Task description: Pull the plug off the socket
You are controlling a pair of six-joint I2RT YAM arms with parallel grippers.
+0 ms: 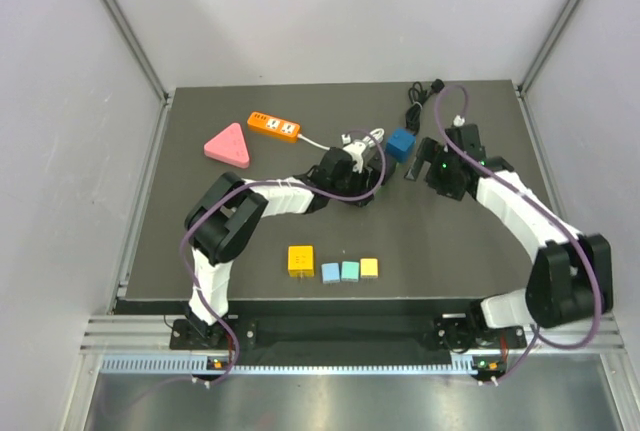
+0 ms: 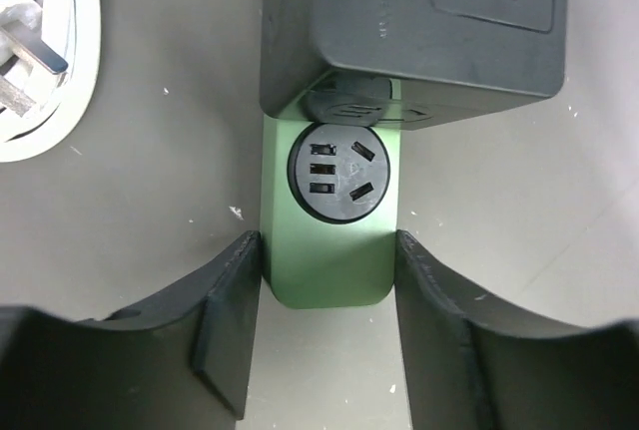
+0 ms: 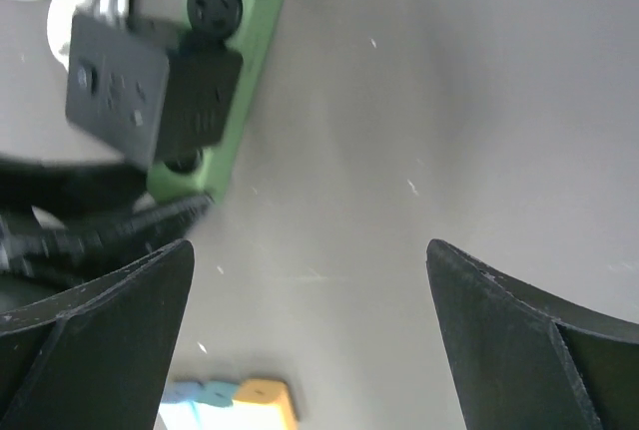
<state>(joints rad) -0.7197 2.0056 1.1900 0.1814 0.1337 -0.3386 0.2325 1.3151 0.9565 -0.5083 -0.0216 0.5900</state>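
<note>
The boxy black plastic plug [image 2: 419, 21] sits seated in the long green power strip [image 2: 327, 285] on the dark tabletop [image 2: 150, 181] (nothing pulled yet). The jaws of the left gripper [image 2: 327, 248] clamp the strip's sides. Those of the right gripper [image 3: 310, 250] hang wide apart, empty, nearby. The pull itself remains.

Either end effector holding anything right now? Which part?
Left end effector clamps the green power strip by its two long sides, near its end, beside the black adapter. Right end effector is open, holding nothing.
</note>
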